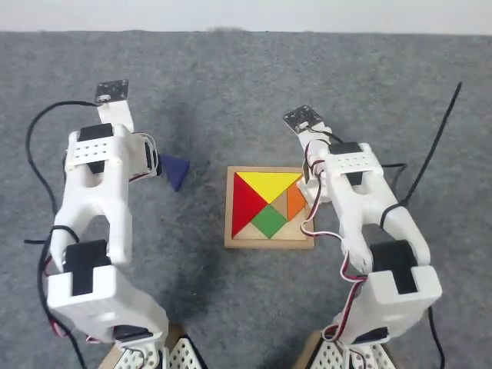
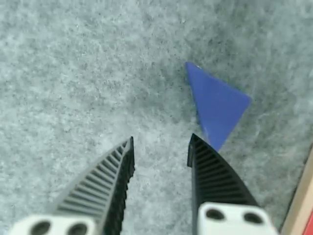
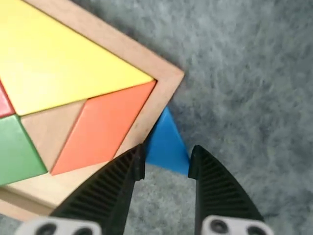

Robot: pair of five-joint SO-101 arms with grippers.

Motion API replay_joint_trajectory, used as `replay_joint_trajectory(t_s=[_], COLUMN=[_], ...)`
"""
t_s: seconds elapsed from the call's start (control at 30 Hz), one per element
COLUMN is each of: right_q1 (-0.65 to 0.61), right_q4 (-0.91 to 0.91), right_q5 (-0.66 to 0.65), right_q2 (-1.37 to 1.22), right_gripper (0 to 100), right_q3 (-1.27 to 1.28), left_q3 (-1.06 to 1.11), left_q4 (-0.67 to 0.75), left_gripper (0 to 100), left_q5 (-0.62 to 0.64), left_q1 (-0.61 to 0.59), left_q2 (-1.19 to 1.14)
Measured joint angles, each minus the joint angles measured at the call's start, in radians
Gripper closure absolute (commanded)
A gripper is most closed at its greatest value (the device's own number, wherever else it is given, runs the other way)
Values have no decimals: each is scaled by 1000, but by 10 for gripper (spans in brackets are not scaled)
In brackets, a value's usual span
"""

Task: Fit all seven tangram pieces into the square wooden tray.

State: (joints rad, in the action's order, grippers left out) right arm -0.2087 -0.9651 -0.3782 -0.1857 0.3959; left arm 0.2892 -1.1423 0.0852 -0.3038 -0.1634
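Note:
The square wooden tray (image 1: 231, 231) lies in the middle of the carpet. It holds a yellow triangle (image 1: 265, 184), a red triangle (image 1: 246, 206), a green square (image 1: 269, 221) and an orange parallelogram (image 3: 102, 127). A bare triangular slot (image 3: 49, 129) shows between them. My right gripper (image 3: 166, 154) is at the tray's right rim (image 3: 161, 93), part open around a small light blue triangle (image 3: 166, 142) that rests against the rim's outer side. A dark blue triangle (image 2: 217, 105) lies on the carpet left of the tray, just beyond and to one side of my open left gripper (image 2: 161, 142).
Grey carpet (image 1: 215, 92) covers the whole table, with free room behind and in front of the tray. A corner of the tray's rim (image 2: 301, 205) shows in the left wrist view. Black cables (image 1: 434, 146) trail beside both arms.

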Motion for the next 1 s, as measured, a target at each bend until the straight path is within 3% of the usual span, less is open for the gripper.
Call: replay_joint_trajectory(t_s=[0.7,1.0], right_q1=[20,23], right_q4=[-84,-89], right_q5=[-48,-86], right_q2=[-81,-69], right_gripper=[827,767], right_q3=[-81,-64], left_q3=[0,0], left_q4=[0,0], left_gripper=[826,826], left_q5=[2,-2], left_q1=[-8,-6], left_q2=[0,0])
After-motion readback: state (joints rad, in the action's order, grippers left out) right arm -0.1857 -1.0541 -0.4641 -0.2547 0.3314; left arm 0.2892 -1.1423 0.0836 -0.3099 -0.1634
